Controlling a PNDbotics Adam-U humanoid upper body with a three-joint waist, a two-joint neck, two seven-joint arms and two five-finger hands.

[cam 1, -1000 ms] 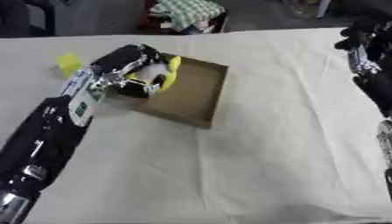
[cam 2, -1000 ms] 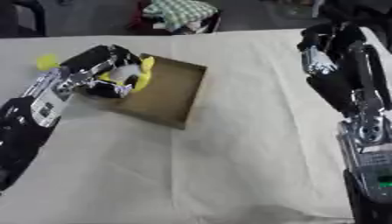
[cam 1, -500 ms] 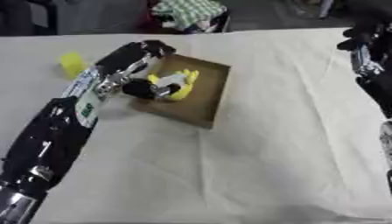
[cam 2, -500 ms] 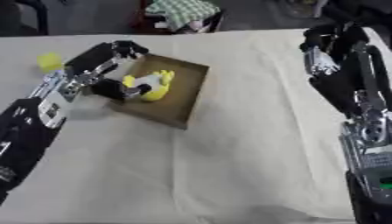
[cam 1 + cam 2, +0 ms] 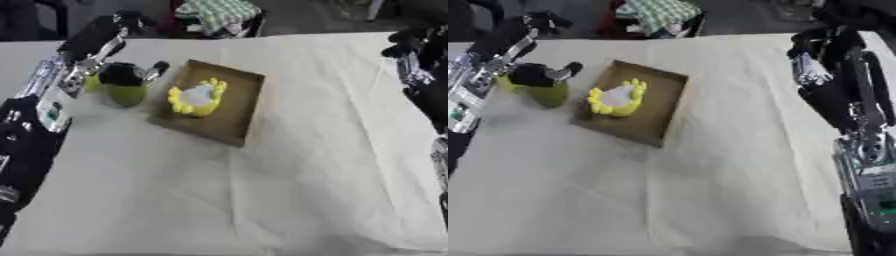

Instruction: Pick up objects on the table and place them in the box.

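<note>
Hovering left hand (image 5: 122,75) half-hiding green object (image 5: 127,94), fingers unclear, yellow toy (image 5: 198,97) in box (image 5: 238,115)

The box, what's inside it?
Inside the box lies one yellow and white thing, near its left side. The rest of the brown floor looks bare. What is under the yellow thing is covered.
</note>
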